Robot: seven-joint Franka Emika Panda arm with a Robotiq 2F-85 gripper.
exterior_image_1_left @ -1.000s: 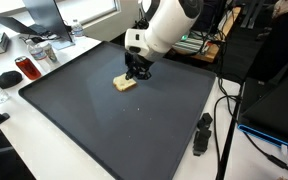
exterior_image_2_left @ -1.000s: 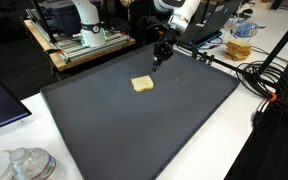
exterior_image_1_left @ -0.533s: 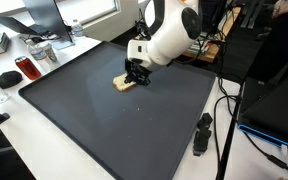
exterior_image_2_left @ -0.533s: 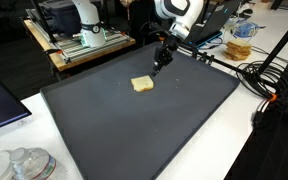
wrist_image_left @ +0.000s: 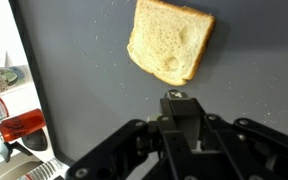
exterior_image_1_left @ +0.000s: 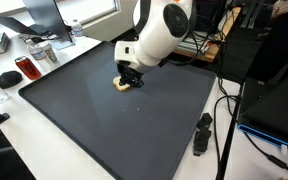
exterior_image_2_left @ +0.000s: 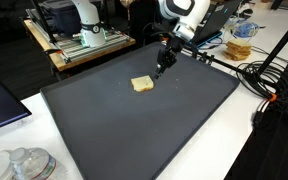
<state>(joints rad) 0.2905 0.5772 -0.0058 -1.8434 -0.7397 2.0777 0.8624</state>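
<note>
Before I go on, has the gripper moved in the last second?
Yes. In an exterior view the gripper has come down toward the black mat, closer to the bread slice, which lies unmoved.

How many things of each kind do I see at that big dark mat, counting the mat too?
Bread slice: 1
Robot gripper: 1
Dark mat: 1
Total: 3
</note>
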